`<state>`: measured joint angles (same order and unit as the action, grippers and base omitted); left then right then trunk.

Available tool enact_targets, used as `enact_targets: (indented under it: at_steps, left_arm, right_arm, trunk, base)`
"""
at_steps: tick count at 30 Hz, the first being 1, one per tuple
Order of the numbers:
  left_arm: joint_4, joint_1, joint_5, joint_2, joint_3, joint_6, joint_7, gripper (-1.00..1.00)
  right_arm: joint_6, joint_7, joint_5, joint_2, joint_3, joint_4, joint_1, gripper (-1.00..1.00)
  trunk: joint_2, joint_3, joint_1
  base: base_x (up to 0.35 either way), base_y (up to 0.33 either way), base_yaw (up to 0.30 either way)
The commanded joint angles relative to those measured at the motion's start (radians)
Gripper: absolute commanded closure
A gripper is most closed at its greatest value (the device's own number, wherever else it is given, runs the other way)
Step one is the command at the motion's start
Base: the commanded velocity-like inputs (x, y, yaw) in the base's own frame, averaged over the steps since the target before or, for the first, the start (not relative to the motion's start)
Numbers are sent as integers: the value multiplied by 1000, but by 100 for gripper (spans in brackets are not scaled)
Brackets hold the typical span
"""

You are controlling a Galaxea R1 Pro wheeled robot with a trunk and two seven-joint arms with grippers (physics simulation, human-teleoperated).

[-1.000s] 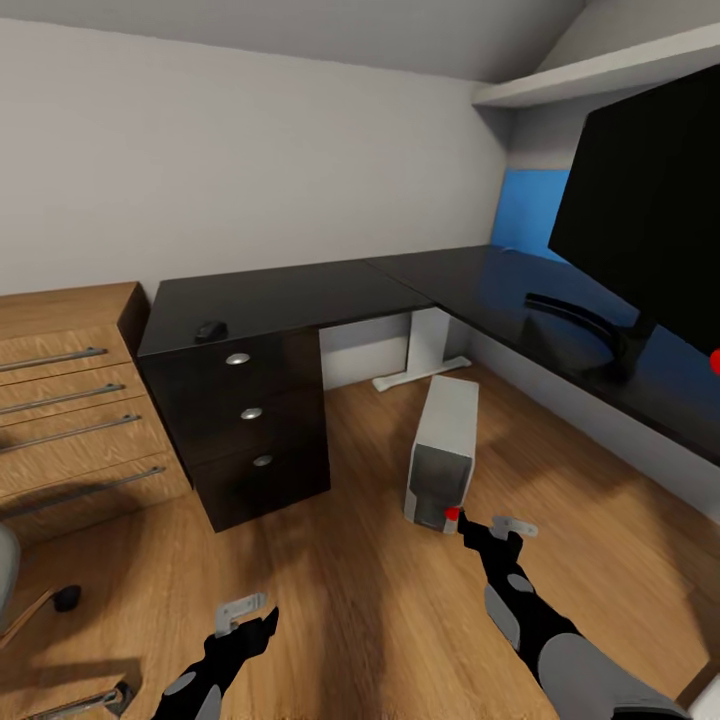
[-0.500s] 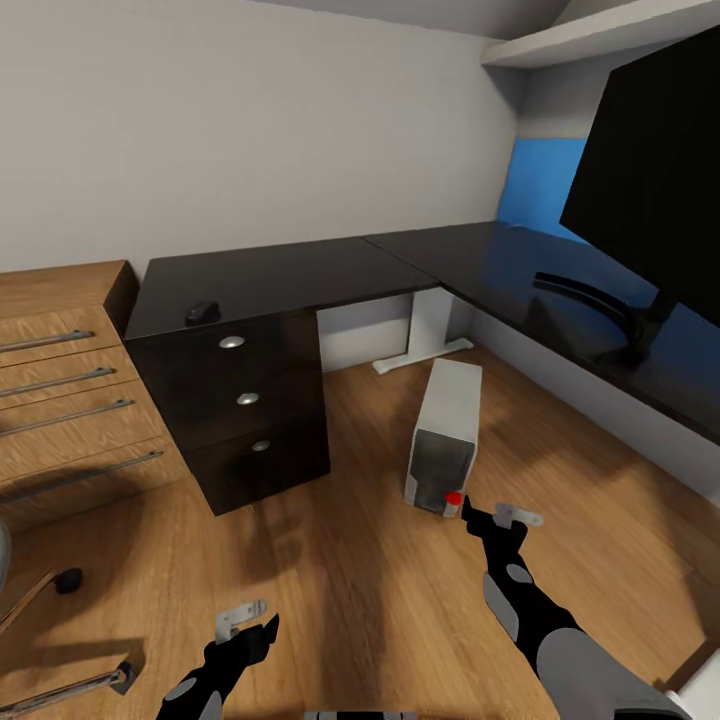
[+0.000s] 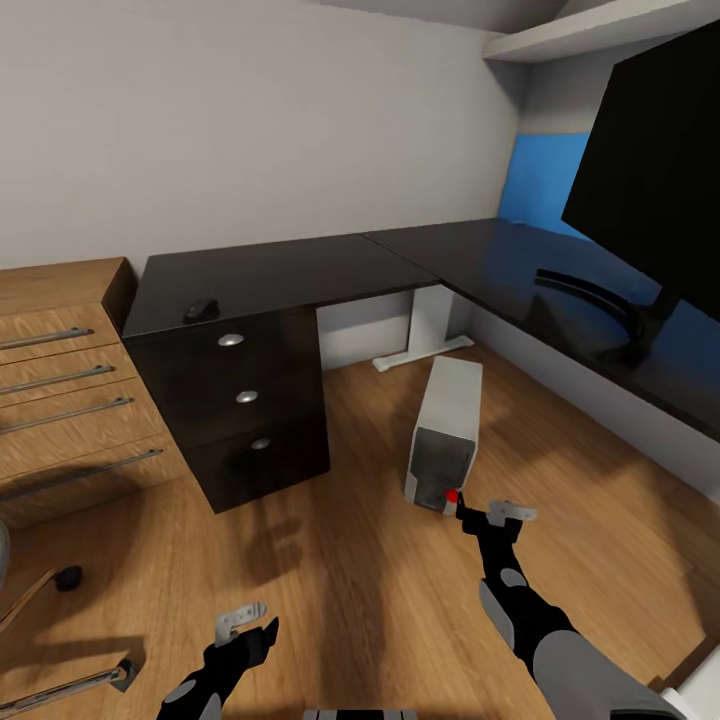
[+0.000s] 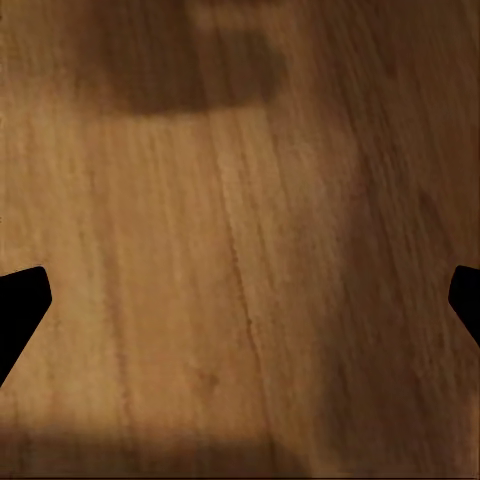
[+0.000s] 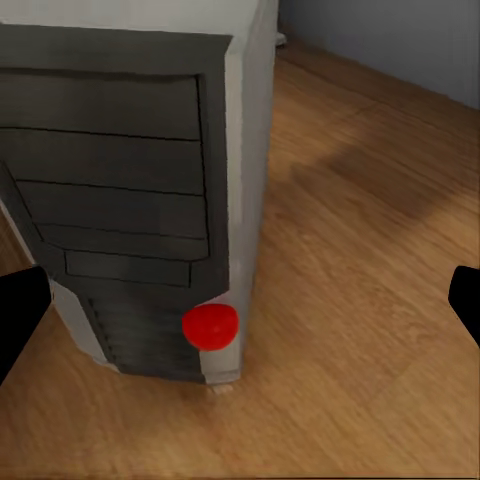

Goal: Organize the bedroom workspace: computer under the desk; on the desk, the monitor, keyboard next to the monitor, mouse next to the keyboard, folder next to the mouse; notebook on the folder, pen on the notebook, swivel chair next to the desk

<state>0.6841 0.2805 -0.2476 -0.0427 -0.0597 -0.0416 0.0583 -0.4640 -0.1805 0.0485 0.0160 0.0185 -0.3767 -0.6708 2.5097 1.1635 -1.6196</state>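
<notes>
The right tool point(image 3: 487, 513) is held open and empty just before the computer point(image 3: 444, 432) on the floor; the left tool point(image 3: 243, 622) is spread open too.

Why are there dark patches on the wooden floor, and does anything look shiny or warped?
Head view: soft shadows on the floor below the arms; the black desk reflects the blue panel; the monitor looks stretched near the edge. Left wrist view: a blurry shadow block on the planks. Right wrist view: the computer looks sharp.

Black desk point(image 3: 290, 275) bearing mouse point(image 3: 201, 309) and monitor point(image 3: 655, 170), computer point(image 3: 443, 432) on wooden floor point(image 3: 350, 580)
</notes>
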Motion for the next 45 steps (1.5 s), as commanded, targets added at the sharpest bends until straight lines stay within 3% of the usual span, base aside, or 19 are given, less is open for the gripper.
enact_targets:
  at_steps: [1,15,45]
  left_arm:
    - [-2,0,-10,-1,-5,-4,6,-100]
    - [-37,1,-10,1,-6,-2,7,-100]
    - [-46,1,-10,6,-6,35,9,-100]
  right_arm:
    - [-5,2,4,2,2,3,0,-100]
    - [-10,3,0,8,3,10,0,-100]
    - [-10,6,-1,2,3,11,0,-100]
  trunk:
    - [0,1,0]
    - [0,1,0]
    - [0,1,0]
  base:
    - [0,0,0]
    - [10,0,0]
    - [122,0,0]
